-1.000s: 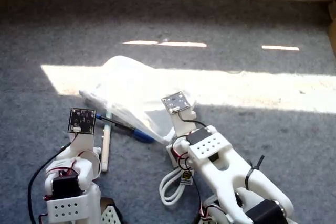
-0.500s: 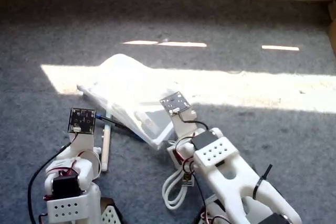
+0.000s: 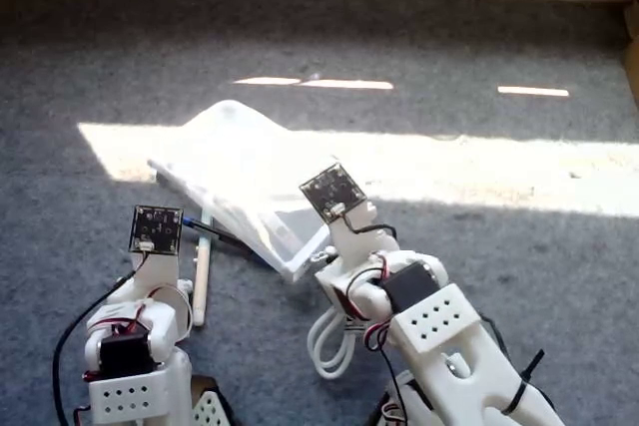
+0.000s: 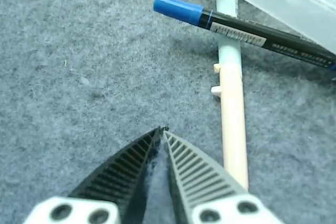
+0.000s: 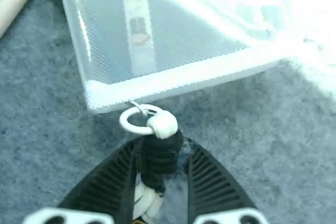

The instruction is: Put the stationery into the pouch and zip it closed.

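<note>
Lifted above the grey carpeted counter point(image 3: 519, 276), the right arm point(image 3: 429, 316) now sits higher than a second ago. It has drawn the translucent white mesh pouch point(image 3: 240, 172) with it, so the pouch's near corner now covers more of the black pen.

The right claw point(image 5: 161, 145) is closed on the pouch's zip pull point(image 5: 163, 124), a black cord ending in a white bead and ring, just off the pouch's corner. The pouch lies left of the counter's centre, its far part in a band of sunlight. Through the mesh a pale strip with dark marks point(image 5: 137, 24) shows inside; what it is cannot be told.

The left claw point(image 4: 160, 129) is closed and empty above bare counter. Just beside it lies a long white pen point(image 4: 231, 119). A black pen with a blue cap point(image 4: 247, 35) lies across the white pen, one end under the pouch.
</note>
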### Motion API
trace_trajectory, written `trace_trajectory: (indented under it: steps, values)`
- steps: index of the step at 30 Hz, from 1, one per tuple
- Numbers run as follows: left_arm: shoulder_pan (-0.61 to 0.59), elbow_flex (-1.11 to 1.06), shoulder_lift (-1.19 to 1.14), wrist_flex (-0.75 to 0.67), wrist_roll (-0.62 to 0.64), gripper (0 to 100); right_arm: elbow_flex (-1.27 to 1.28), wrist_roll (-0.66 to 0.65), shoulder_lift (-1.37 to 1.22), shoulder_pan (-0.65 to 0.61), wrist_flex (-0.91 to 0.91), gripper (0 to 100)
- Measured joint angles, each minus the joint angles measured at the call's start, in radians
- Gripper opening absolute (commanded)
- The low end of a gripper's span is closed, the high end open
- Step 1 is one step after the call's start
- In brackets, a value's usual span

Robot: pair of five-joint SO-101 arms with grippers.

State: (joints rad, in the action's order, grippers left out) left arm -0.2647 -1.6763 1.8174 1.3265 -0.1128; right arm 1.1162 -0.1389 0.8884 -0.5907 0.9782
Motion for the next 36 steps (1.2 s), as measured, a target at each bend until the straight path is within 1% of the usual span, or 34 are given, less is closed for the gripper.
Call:
trace_trajectory:
  steps: [6, 11, 18, 33, 36]
  values:
    - [0.000, 0.000, 0.000, 0.000, 0.000, 1, -0.150, 0.000, 0.002, -0.091, 0.100, 0.5]
    - [0.000, 0.000, 0.000, 0.000, 0.000, 1, -0.259, 0.000, 0.002, -0.120, 0.132, 0.5]
    - [0.000, 0.000, 0.000, 0.000, 0.000, 1, -0.319, -0.097, 0.002, -0.189, 0.132, 0.5]
    - [-0.002, 0.015, 0.000, 0.000, 0.000, 1, -0.319, -0.118, 0.002, -0.192, 0.081, 0.5]
    - [-0.044, 0.080, 0.000, 0.000, 0.000, 1, -0.319, -0.118, 0.002, -0.192, 0.035, 0.5]
